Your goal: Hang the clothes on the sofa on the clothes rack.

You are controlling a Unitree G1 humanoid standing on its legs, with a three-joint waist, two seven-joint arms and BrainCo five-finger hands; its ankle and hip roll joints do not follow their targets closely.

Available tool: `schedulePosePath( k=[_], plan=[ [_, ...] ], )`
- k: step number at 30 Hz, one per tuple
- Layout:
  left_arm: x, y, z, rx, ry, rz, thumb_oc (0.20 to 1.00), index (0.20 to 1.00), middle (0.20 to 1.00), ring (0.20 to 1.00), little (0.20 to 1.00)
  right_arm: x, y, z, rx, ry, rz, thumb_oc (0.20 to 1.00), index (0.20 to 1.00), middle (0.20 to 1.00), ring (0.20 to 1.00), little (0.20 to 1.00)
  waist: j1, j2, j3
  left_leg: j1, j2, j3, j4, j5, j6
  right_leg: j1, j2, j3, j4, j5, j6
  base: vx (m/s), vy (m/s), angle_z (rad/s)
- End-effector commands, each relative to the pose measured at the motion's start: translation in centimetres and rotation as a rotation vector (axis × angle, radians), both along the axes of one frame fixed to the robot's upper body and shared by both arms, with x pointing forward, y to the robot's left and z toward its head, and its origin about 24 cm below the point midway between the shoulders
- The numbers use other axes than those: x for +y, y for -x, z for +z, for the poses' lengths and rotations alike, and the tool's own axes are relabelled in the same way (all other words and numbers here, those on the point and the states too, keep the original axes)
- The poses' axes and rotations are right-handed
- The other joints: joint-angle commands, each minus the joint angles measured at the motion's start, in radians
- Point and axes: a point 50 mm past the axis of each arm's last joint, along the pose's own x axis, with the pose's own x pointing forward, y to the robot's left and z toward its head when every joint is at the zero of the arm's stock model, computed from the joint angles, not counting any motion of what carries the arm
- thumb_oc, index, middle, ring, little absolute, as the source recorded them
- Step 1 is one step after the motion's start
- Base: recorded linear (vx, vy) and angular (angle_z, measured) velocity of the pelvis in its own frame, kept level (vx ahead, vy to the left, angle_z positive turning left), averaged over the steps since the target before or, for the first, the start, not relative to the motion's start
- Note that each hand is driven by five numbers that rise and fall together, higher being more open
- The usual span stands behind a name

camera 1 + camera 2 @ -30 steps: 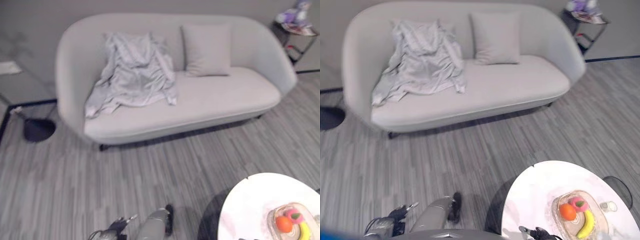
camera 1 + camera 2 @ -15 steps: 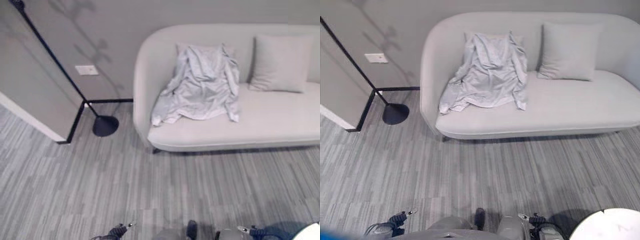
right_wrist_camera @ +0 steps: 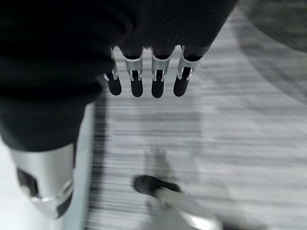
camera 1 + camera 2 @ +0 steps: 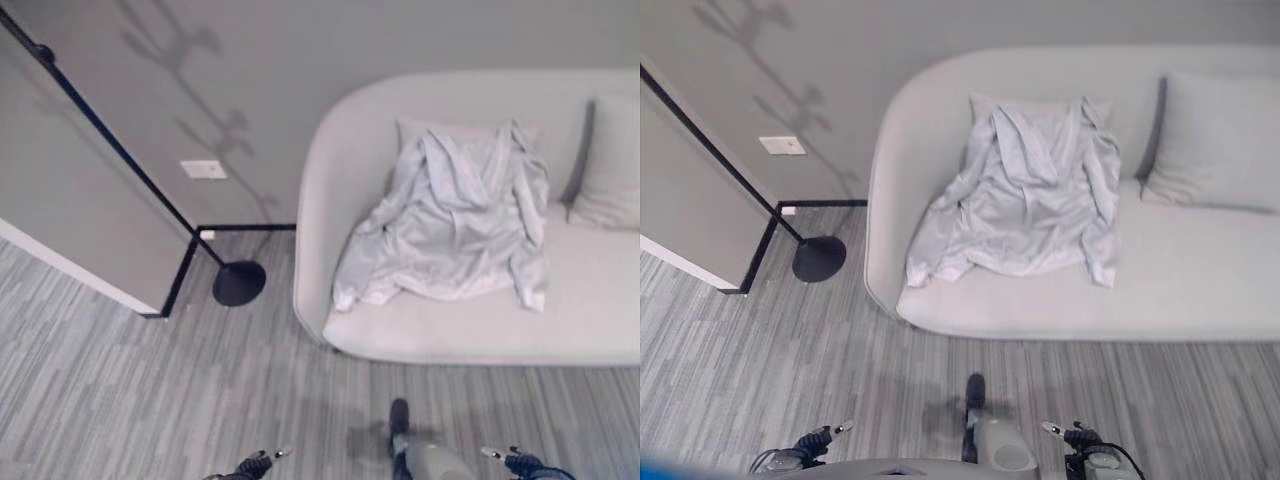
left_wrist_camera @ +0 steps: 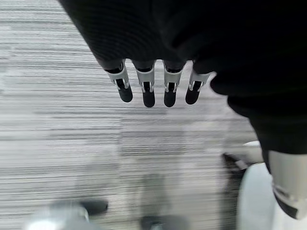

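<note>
A plain grey wall (image 4: 300,60) runs behind a pale, round-backed sofa (image 4: 890,200), with a white wall plate (image 4: 203,169) low on it. A grey cushion (image 4: 1215,140) leans against the sofa's back at the right. The floor (image 4: 120,390) is grey, laid in narrow streaked strips, with a dark skirting line (image 4: 245,228) where it meets the wall. Left of the sofa, a slim black pole (image 4: 110,140) slants down to a round black base (image 4: 239,283) on the floor — just beside the sofa's end. A lighter wall panel (image 4: 60,220) stands at the left, its foot trimmed in white. Light is soft and even — branching shadows (image 4: 190,60) fall on the wall.
</note>
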Motion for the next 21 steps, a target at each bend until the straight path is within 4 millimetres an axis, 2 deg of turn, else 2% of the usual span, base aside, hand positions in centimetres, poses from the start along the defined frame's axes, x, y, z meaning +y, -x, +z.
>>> schedulePosePath(
  k=[1, 4, 5, 6, 7, 9, 10, 12, 15, 16, 17, 18, 19, 21],
  plan=[
    [0.3, -1.2, 0.5, -0.049, -0.017, -0.032, 1.000, 1.000, 1.000, 1.000, 1.000, -1.0, 1.0, 0.0, 0.039, 0.033, -0.011, 1.000, 1.000, 1.000, 1.000, 1.000, -0.018, 0.018, -0.032, 0.015, 0.002, -0.020, -0.079, 0.095, 0.031, -0.076, -0.030, 0.021, 0.018, -0.006, 0.238, 0.20, -0.169, -0.22],
    [0.2, -1.3, 0.5, -0.065, -0.007, -0.023, 1.000, 1.000, 1.000, 1.000, 1.000, -1.3, 0.4, 0.3, 0.015, 0.037, -0.009, 1.000, 1.000, 1.000, 1.000, 1.000, -0.009, 0.024, -0.032, -0.020, 0.037, 0.021, 0.047, 0.157, -0.022, -0.026, -0.026, -0.005, 0.021, -0.051, 0.223, 0.14, -0.130, 0.01],
    [0.2, -1.3, 0.5, -0.065, -0.007, -0.023, 1.000, 1.000, 1.000, 1.000, 1.000, -1.3, 0.4, 0.3, 0.015, 0.037, -0.009, 1.000, 1.000, 1.000, 1.000, 1.000, -0.009, 0.024, -0.032, -0.020, 0.037, 0.021, 0.047, 0.157, -0.022, -0.026, -0.026, -0.005, 0.021, -0.051, 0.223, 0.05, -0.131, -0.16],
    [0.2, -1.8, 0.7, -0.090, -0.001, -0.018, 1.000, 1.000, 1.000, 1.000, 1.000, -1.6, -0.2, 0.6, 0.000, 0.049, 0.000, 1.000, 1.000, 1.000, 1.000, 1.000, 0.009, 0.004, 0.000, -0.124, 0.026, 0.067, 0.263, 0.232, -0.041, 0.026, -0.048, -0.021, 0.022, -0.071, 0.209, 0.02, -0.095, -0.18],
    [0.2, -1.9, 0.7, -0.090, -0.001, -0.018, 1.000, 1.000, 1.000, 1.000, 1.000, -1.6, -0.3, 0.6, 0.000, 0.049, 0.000, 1.000, 1.000, 1.000, 1.000, 1.000, 0.008, 0.005, 0.000, -0.128, 0.027, 0.066, 0.268, 0.230, -0.041, 0.025, -0.048, -0.021, 0.022, -0.071, 0.209, 0.05, -0.136, -0.11],
    [0.2, -1.7, 0.7, -0.086, -0.002, -0.009, 1.000, 1.000, 1.000, 1.000, 1.000, -1.7, -0.7, 0.7, -0.007, 0.057, 0.007, 1.000, 1.000, 1.000, 1.000, 1.000, 0.023, -0.007, 0.013, -0.173, 0.024, 0.092, 0.387, 0.263, -0.038, 0.050, -0.056, -0.030, 0.022, -0.082, 0.200, 0.05, -0.085, -0.19],
    [0.4, -1.3, 0.6, -0.077, -0.007, 0.000, 1.000, 1.000, 1.000, 1.000, 1.000, -1.9, -0.8, 0.8, -0.007, 0.062, 0.007, 1.000, 1.000, 1.000, 1.000, 1.000, 0.030, -0.010, 0.015, -0.189, 0.037, 0.127, 0.422, 0.263, -0.032, 0.061, -0.062, -0.033, 0.022, -0.090, 0.199, 0.05, -0.075, -0.35],
    [0.4, -1.1, 0.6, -0.077, -0.004, 0.010, 1.000, 1.000, 1.000, 1.000, 1.000, -2.1, -1.1, 1.0, -0.010, 0.071, 0.015, 1.000, 1.000, 1.000, 1.000, 1.000, 0.043, -0.013, 0.019, -0.221, 0.075, 0.200, 0.407, 0.245, -0.021, 0.080, -0.081, -0.043, 0.024, -0.105, 0.203, 0.06, -0.033, -0.16],
    [0.2, -0.5, 0.3, -0.051, -0.001, -0.003, 1.000, 1.000, 1.000, 1.000, 1.000, -2.5, -1.7, 1.3, -0.018, 0.090, 0.025, 1.000, 1.000, 1.000, 1.000, 1.000, 0.078, -0.010, 0.019, -0.270, 0.053, 0.245, 0.255, 0.163, -0.002, 0.115, -0.103, -0.047, 0.012, -0.111, 0.234, 0.09, 0.024, -0.01],
    [0.2, -0.3, 0.3, -0.043, 0.000, -0.004, 1.000, 1.000, 1.000, 1.000, 1.000, -2.6, -2.0, 1.4, -0.022, 0.093, 0.034, 1.000, 1.000, 1.000, 1.000, 1.000, 0.085, -0.006, 0.013, -0.287, 0.047, 0.243, 0.200, 0.170, -0.006, 0.118, -0.108, -0.044, 0.012, -0.115, 0.239, 0.05, 0.044, -0.10],
    [0.2, -0.3, 0.3, -0.043, 0.000, -0.005, 1.000, 1.000, 1.000, 1.000, 1.000, -2.6, -2.0, 1.4, -0.022, 0.094, 0.034, 1.000, 1.000, 1.000, 1.000, 1.000, 0.086, -0.006, 0.014, -0.283, 0.046, 0.244, 0.197, 0.170, -0.005, 0.119, -0.109, -0.043, 0.012, -0.116, 0.239, 0.04, 0.063, -0.12],
    [0.1, -0.3, 0.2, -0.042, 0.001, -0.004, 1.000, 1.000, 1.000, 1.000, 1.000, -2.5, -2.3, 1.5, -0.027, 0.097, 0.046, 1.000, 1.000, 1.000, 1.000, 1.000, 0.093, 0.004, 0.013, -0.290, 0.037, 0.230, 0.130, 0.190, -0.011, 0.123, -0.109, -0.037, 0.012, -0.121, 0.243, 0.08, 0.064, -0.14],
    [0.1, -0.4, 0.2, -0.043, -0.002, -0.005, 1.000, 1.000, 1.000, 1.000, 1.000, -2.7, -2.6, 1.7, -0.040, 0.110, 0.053, 1.000, 1.000, 1.000, 1.000, 1.000, 0.104, 0.020, 0.011, -0.318, 0.018, 0.187, 0.069, 0.230, -0.018, 0.139, -0.105, -0.024, 0.012, -0.129, 0.240, 0.08, 0.063, -0.19],
    [0.0, -0.6, 0.3, -0.047, -0.003, -0.010, 1.000, 1.000, 1.000, 1.000, 1.000, -2.7, -2.7, 1.8, -0.047, 0.114, 0.051, 1.000, 1.000, 1.000, 1.000, 1.000, 0.100, 0.026, 0.015, -0.319, 0.014, 0.178, 0.053, 0.246, -0.020, 0.144, -0.103, -0.021, 0.012, -0.128, 0.237, 0.05, 0.035, -0.25]
  ],
)
